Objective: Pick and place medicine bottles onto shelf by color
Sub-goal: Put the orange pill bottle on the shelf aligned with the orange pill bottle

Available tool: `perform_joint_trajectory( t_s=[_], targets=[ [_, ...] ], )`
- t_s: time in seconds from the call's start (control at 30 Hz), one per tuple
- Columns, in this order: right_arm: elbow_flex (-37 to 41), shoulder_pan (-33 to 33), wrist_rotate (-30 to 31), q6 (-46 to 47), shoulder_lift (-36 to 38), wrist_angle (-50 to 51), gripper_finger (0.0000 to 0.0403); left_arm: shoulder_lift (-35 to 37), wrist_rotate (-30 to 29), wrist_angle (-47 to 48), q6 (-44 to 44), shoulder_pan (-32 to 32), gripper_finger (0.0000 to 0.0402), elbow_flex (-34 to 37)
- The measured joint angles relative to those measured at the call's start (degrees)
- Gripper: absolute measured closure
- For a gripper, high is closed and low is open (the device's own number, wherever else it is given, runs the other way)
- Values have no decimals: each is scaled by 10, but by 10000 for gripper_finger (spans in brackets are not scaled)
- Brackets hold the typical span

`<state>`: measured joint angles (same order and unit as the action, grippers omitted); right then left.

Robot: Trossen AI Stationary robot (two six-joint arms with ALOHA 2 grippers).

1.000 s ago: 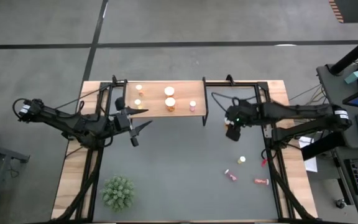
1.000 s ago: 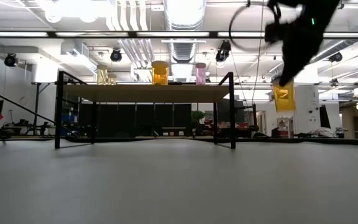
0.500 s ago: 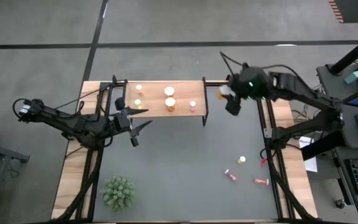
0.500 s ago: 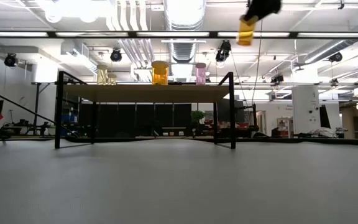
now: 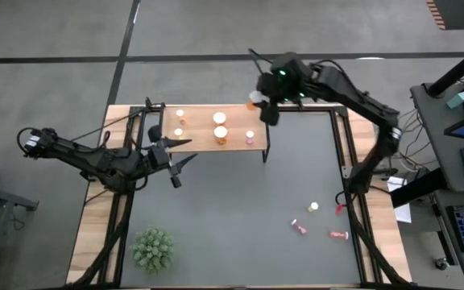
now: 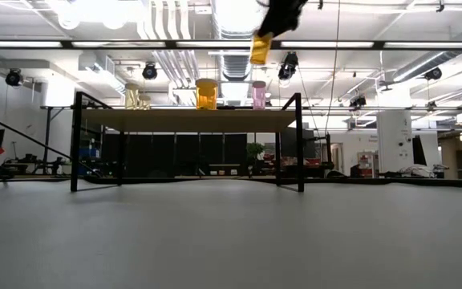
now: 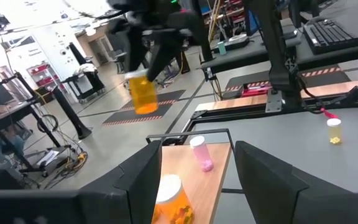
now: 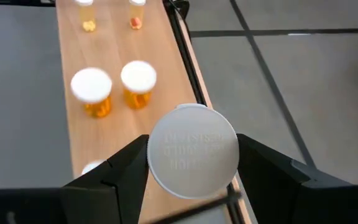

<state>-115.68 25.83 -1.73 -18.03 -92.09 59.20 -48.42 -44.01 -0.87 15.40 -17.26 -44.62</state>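
High view: the right gripper (image 5: 266, 103) hangs above the right end of the shelf (image 5: 200, 133), closed on a large orange bottle (image 5: 255, 100). On the shelf stand two small bottles at the left, two large orange ones in the middle and a pink bottle (image 5: 250, 137) at the right. The left gripper (image 5: 180, 167) waits just near-left of the shelf, fingers spread, empty. On the desk (image 5: 232, 217), near right, remain a small yellow bottle (image 5: 313, 207) and pink bottles lying on their sides (image 5: 301, 228). A green plant (image 5: 153, 248) sits near left.

Low view: the held bottle (image 6: 261, 49) hangs well above the shelf board (image 6: 183, 119), slightly tilted, cap uppermost.

Left wrist view: the same bottle (image 7: 144, 94) is suspended over the shelf's right end, gripped at the cap end (body hanging free).

Right wrist view: the fingers (image 8: 126, 171) clamp the white cap (image 8: 192, 151) from both sides; the two large orange bottles (image 8: 92, 91) stand below on the board.

Handling: the bottle is judged light, rigid plastic with a smooth, possibly slippery wall. The cap offers a firm hold; it can topple if released tilted.
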Motion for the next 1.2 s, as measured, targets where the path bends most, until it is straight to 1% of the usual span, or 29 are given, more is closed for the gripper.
perform_joint_trajectory(
  t_s=[0.3,0.6,0.9,1.2],
  targets=[
    [-111,38,-76,-28,-137,-4,188,0,0,2,0,0,214,0],
    [-181,41,-94,-56,-232,-11,188,-2,0,2,0,0,214,0],
    [-188,45,-120,-61,-267,-8,188,-2,0,3,0,0,214,0],
    [-188,42,-117,-61,-279,12,188,-2,0,3,0,0,214,0]
  ],
)
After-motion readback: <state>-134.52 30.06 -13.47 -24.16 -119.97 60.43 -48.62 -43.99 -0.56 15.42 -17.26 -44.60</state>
